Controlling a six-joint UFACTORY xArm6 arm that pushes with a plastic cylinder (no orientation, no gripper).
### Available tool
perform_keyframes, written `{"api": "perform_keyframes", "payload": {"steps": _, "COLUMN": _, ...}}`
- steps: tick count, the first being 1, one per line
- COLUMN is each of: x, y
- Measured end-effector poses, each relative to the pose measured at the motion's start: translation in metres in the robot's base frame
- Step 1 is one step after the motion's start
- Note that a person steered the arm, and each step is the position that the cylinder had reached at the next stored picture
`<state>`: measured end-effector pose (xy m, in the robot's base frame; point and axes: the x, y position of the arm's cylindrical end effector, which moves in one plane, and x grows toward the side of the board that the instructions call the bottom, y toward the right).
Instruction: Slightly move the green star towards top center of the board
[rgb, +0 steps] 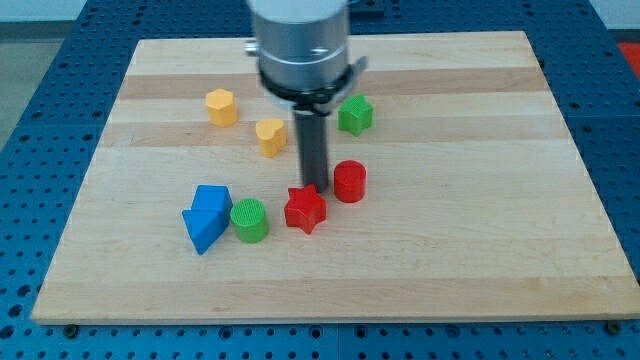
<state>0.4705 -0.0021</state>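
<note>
Sitting just above the red star (305, 209) beside the red cylinder (349, 181), my tip (316, 187), a bare rod with no pincer, could knock them, judging the green star (355, 114) near top centre well apart

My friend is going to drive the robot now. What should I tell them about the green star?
My tip is down on the board, just above the red star and left of the red cylinder.
The green star sits up and to the right of my tip, apart from it, near the board's upper middle.
Done: nothing that shows; the tip is not touching the green star.
Left: bring the tip below the green star, then nudge it a little toward the top center, probably up and slightly left.
</note>
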Motion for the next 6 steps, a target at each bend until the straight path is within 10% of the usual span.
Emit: {"api": "perform_keyframes", "payload": {"steps": 6, "x": -0.093, "y": 0.032}}
